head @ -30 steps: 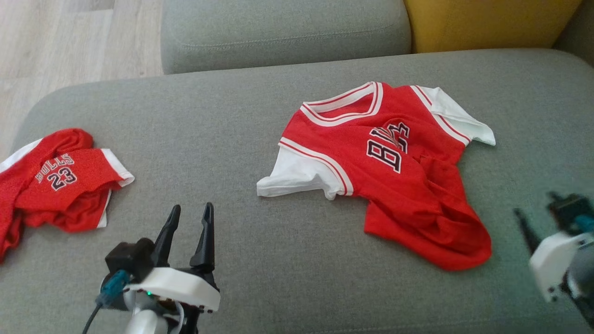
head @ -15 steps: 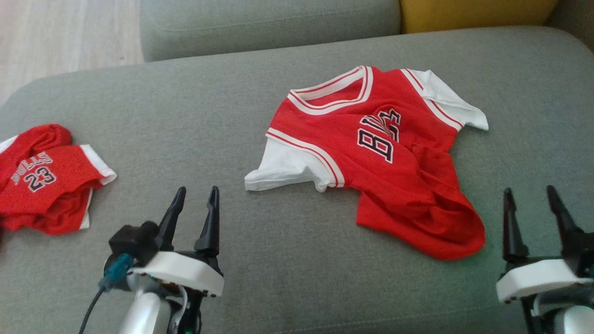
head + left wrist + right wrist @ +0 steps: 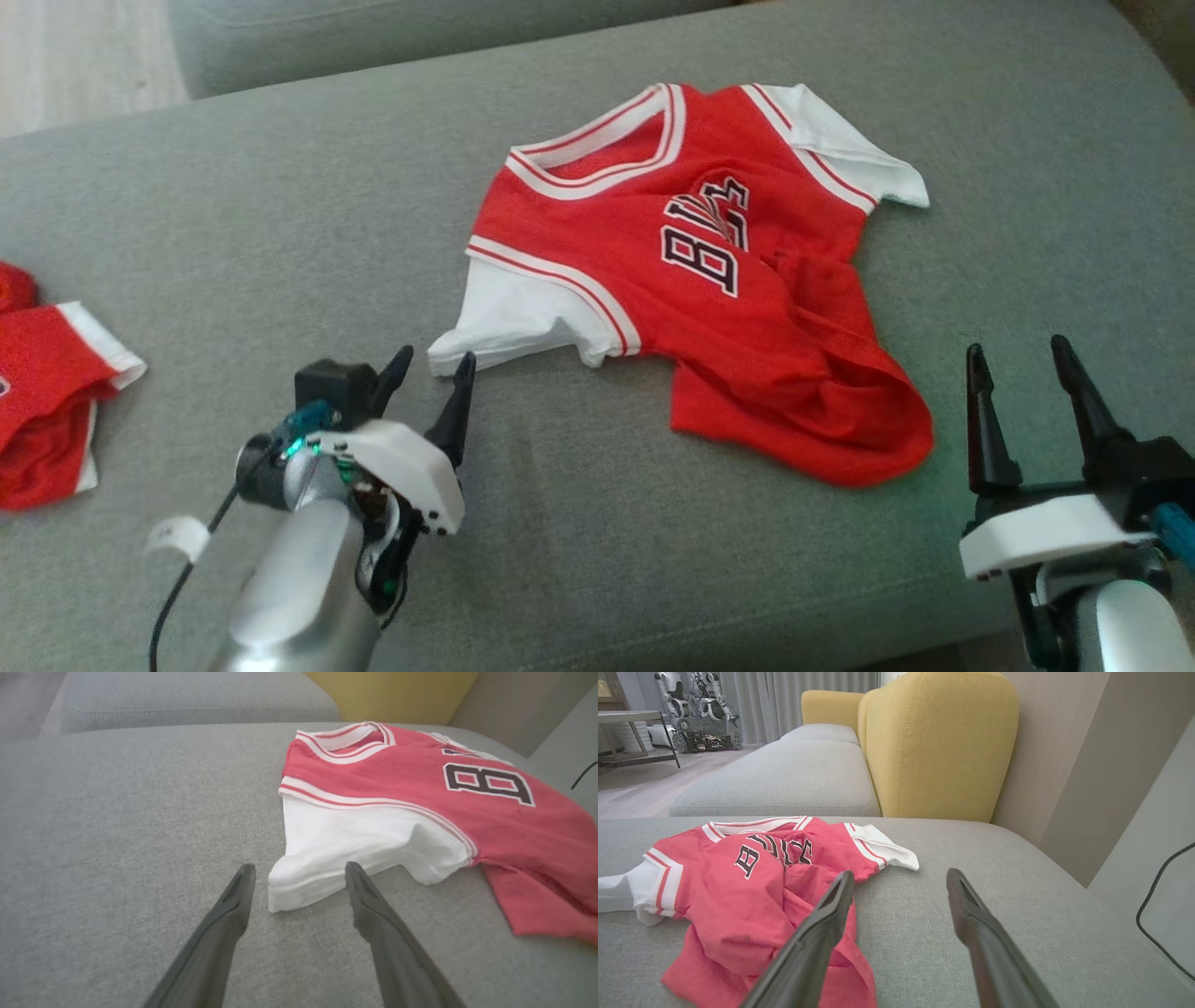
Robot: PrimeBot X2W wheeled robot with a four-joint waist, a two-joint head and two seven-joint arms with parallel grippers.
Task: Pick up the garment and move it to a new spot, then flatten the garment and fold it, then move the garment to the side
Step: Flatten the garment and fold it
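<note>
The grey sofa [image 3: 280,233] takes up most of the head view. That view has tipped down and swung over the past second, so the slide of everything across it is the camera's doing, not the cloth's. The red jersey [image 3: 709,280] lies on the seat cushion in the same rumpled shape as before: collar away from the robot, lettering creased, lower hem bunched toward the robot's right. It has not been lifted, so the first step, picking it up and moving it, is not yet done. A second red jersey [image 3: 47,392] sits well apart at the left edge and seems to play no part here. The real change is the left gripper [image 3: 436,357]. A second ago it hung well short of the cloth; now it has reached forward, and its fingers stand spread wide around nothing. In the left wrist view they straddle the end of the white sleeve [image 3: 355,844], whose cuff corner lies between the tips. Whether a tip touches the fabric I cannot tell. The right gripper [image 3: 1018,347], a blur at the frame's edge a second ago, has settled near the bunched hem, just to its right, also spread wide and empty. I judge only the left is lined up for a pinch; it likely needs to dip to the cushion to catch the thin cuff.
</note>
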